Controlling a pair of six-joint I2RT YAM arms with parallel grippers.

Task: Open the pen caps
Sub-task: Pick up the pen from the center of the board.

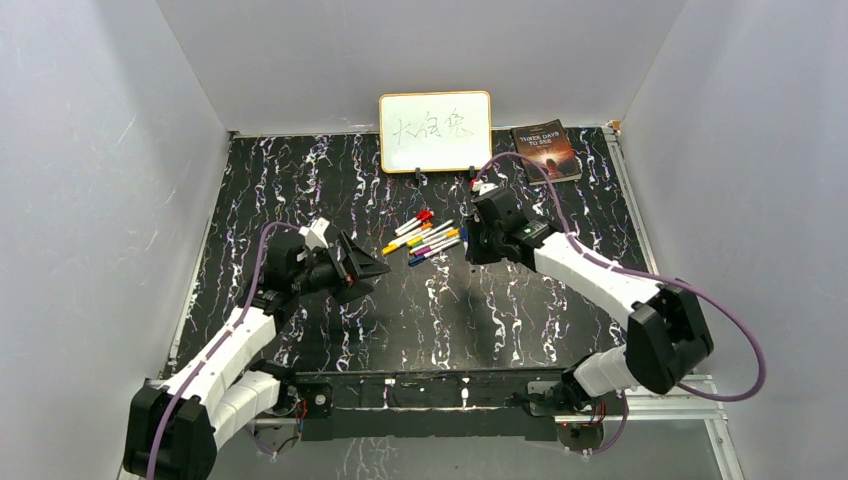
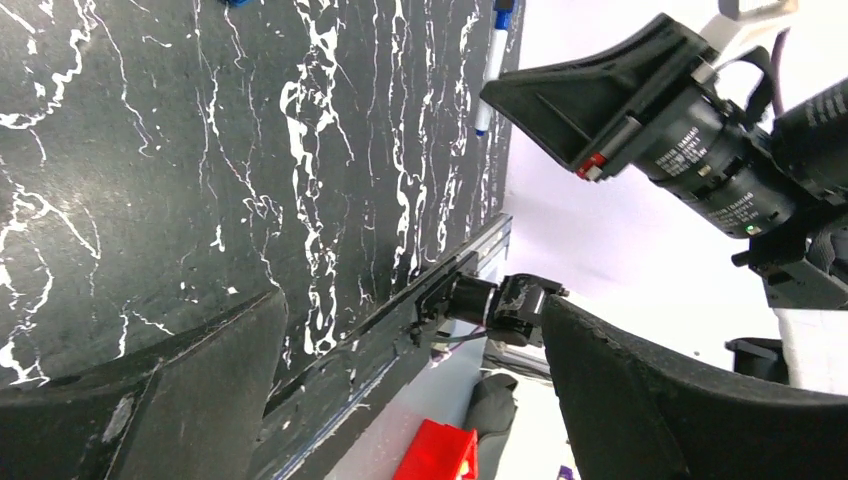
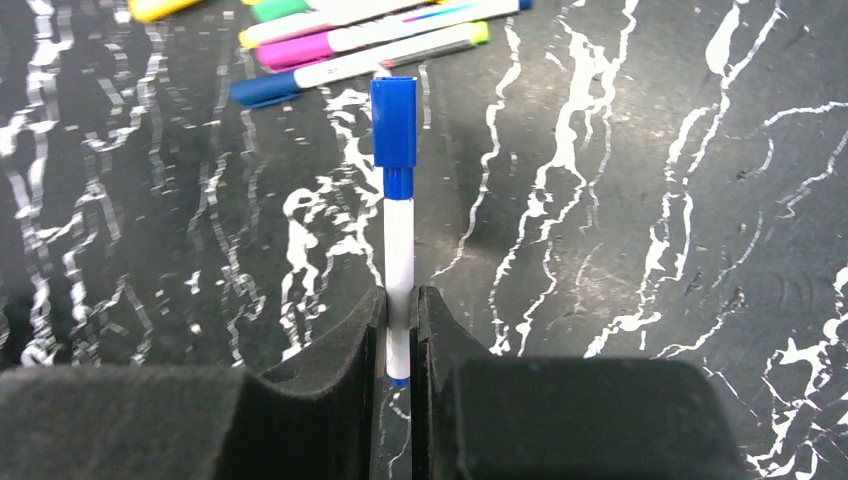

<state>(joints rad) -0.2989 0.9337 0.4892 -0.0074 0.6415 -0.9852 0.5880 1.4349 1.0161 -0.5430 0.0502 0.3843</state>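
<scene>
My right gripper (image 3: 399,335) is shut on the white barrel of a blue pen (image 3: 398,240), close to its tail end. The pen's blue cap (image 3: 394,122) is on and points away from the fingers, low over the table. Several more capped pens (image 3: 330,45) lie side by side just beyond it; from above they form a small cluster (image 1: 425,238) at mid-table, with the right gripper (image 1: 468,240) at its right end. My left gripper (image 1: 365,268) hovers left of the cluster, open and holding nothing. In the left wrist view its fingers (image 2: 150,400) stand wide apart, facing the right gripper (image 2: 600,100).
A small whiteboard (image 1: 435,131) stands at the back of the black marbled table (image 1: 300,190), with a book (image 1: 546,150) lying to its right. White walls close in the left, back and right sides. A red box (image 2: 440,455) sits below the table's edge.
</scene>
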